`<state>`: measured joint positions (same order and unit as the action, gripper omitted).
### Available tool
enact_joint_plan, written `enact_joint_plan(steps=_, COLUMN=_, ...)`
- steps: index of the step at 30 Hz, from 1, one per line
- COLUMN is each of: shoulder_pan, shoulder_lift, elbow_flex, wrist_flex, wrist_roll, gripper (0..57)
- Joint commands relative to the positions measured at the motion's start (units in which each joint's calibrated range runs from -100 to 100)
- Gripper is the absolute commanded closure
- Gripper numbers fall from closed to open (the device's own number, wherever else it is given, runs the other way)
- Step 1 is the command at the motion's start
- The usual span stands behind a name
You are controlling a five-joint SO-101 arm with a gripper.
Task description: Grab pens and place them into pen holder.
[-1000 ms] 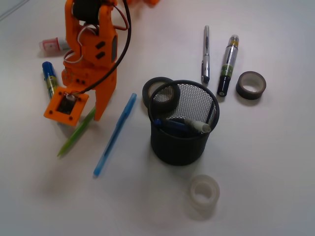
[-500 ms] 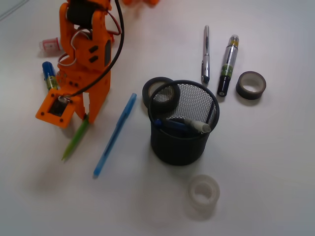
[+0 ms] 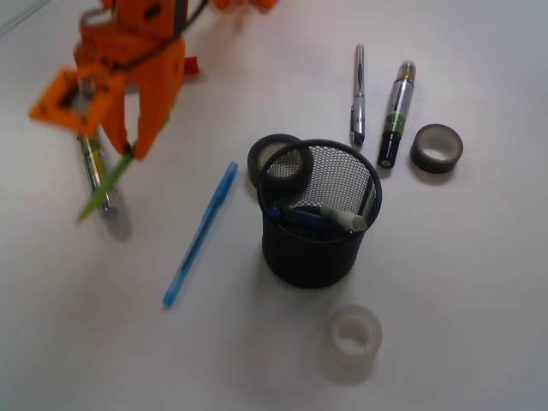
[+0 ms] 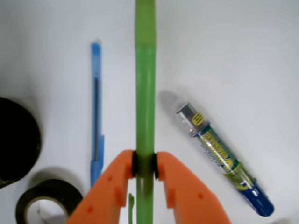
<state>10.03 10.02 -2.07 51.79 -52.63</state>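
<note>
While the claw [image 4: 145, 165] pinches the lime green pen [image 4: 145, 93], white tabletop [image 3: 462, 282] surrounds everything.

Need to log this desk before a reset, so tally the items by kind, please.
Pens: 5 (lime green pen in the end effector, light blue pen, silver pen, dark blue pen, white pen)
Markers: 3 (left marker, right marker, red and white marker)
Tape rolls: 3 (near dark roll, far dark roll, clear roll)
Pen holder: 1
Total: 12

arm [image 3: 141, 51]: orange plastic | black cable | end effector [image 4: 145, 168]: orange fingers, black pads
</note>
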Motion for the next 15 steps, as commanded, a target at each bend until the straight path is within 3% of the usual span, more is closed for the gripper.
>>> enact_joint_plan(steps=1, shoulder_pan=-1.69, shoulder_lift=-12.01, elbow_flex=1.7, wrist_flex=0.09, wrist_roll=0.49, gripper=57.1)
enact_joint_plan(steps=6, shoulder_pan=-6.1, shoulder_lift=-21.62, elbow_flex=9.04, wrist_flex=-8.05, wrist_roll=0.2, gripper=57.1)
enact_joint_plan(steps=15, shoulder_pan=-15.6, shoulder_lift=-28.5, elbow_flex=26.16, wrist_flex=-41.03, wrist_roll=-0.98, gripper=57.1)
